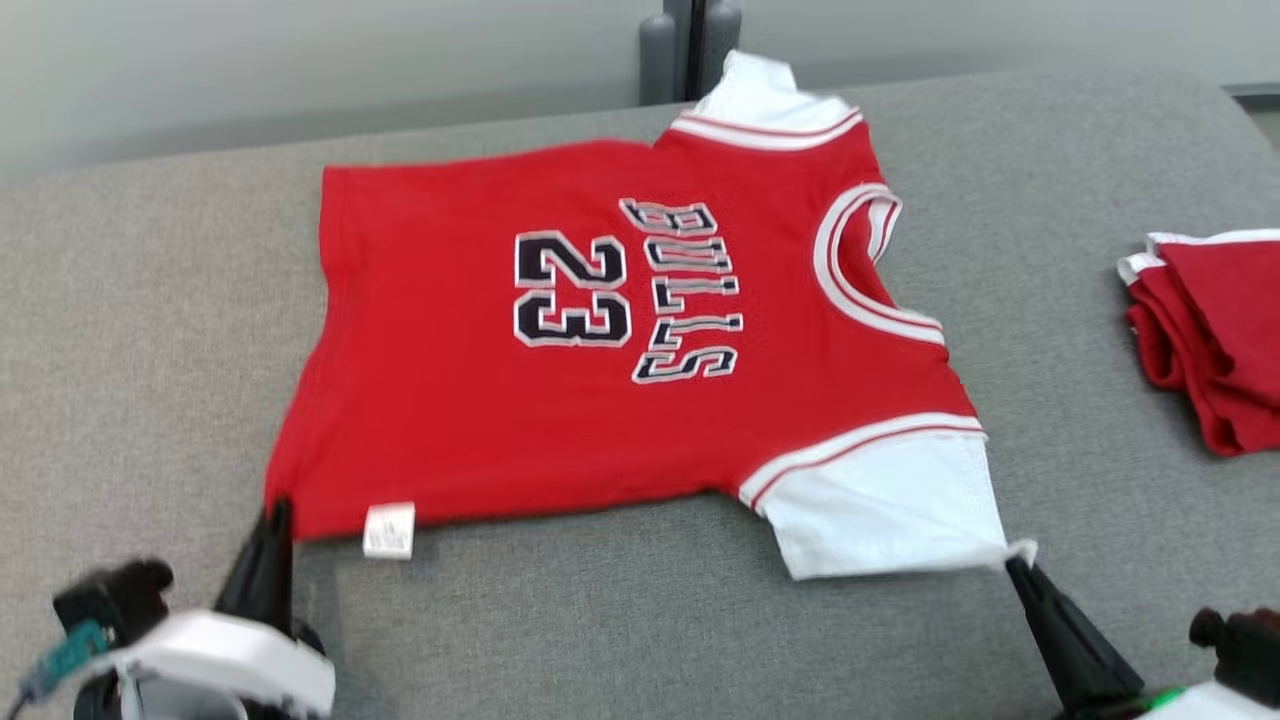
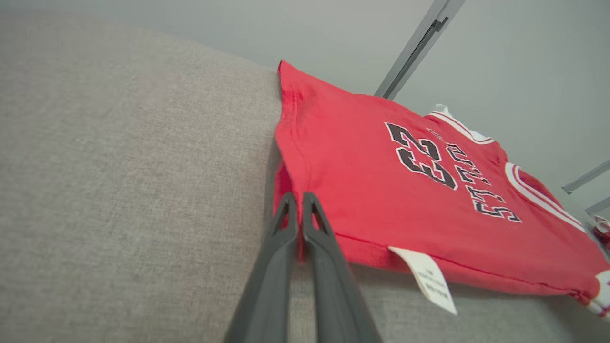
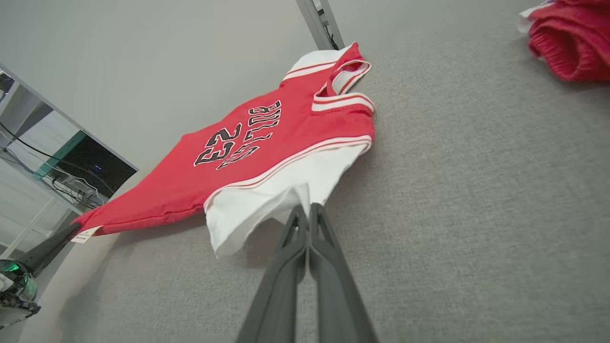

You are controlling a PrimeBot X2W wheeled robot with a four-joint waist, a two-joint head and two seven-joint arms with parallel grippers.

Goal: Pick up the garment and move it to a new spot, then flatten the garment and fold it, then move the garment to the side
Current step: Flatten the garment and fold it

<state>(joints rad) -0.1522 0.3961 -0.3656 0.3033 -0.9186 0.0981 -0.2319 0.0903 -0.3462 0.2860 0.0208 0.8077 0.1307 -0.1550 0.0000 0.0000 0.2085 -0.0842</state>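
Observation:
The garment [image 1: 600, 400] is a red jersey with white sleeves and dark "23" lettering, spread flat on the grey cushioned surface [image 1: 150, 300], collar toward the right. My left gripper [image 1: 280, 507] is shut on the garment's near hem corner [image 2: 291, 190], beside a white care tag [image 1: 389, 529]. My right gripper [image 1: 1012, 562] is shut on the corner of the near white sleeve [image 3: 295, 193]. That sleeve corner and the hem corner are both lifted slightly off the surface. The far sleeve [image 1: 760, 95] hangs at the back edge.
A folded red and white garment pile [image 1: 1210, 330] lies at the right edge of the surface, also in the right wrist view [image 3: 569, 38]. A dark post [image 1: 690, 45] stands behind the back edge. Bare grey surface lies left of the jersey and between it and the pile.

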